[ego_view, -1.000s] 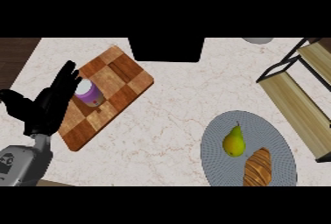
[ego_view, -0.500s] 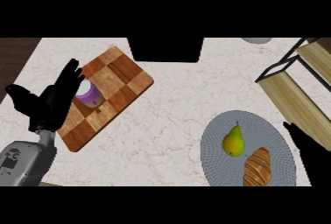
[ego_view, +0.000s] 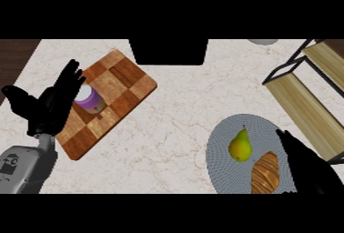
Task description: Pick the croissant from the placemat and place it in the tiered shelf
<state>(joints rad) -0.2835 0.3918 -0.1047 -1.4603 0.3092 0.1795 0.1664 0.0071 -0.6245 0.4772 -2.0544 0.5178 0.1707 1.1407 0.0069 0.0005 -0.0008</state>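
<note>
While the croissant (ego_view: 265, 173) lies on the placemat (ego_view: 225, 154) at five o'clock, the right robot hand (ego_view: 306, 166) hovers beside it, fingers straight, holding nothing: approach step. Next comes closing around it, then lifting to the shelf (ego_view: 306, 102) at two o'clock.

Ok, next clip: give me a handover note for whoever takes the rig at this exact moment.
Left hand: open, fingers up, resting at the left beside the cutting board; holds nothing.
Right hand: open, at the lower right over the placemat edge, just right of the croissant; not gripping it.
Croissant lies on the placemat below a pear. Shelf is at the right, nothing seen on it.
Done: nothing placed.
Left: grasp croissant, lift, set it in the shelf.
</note>
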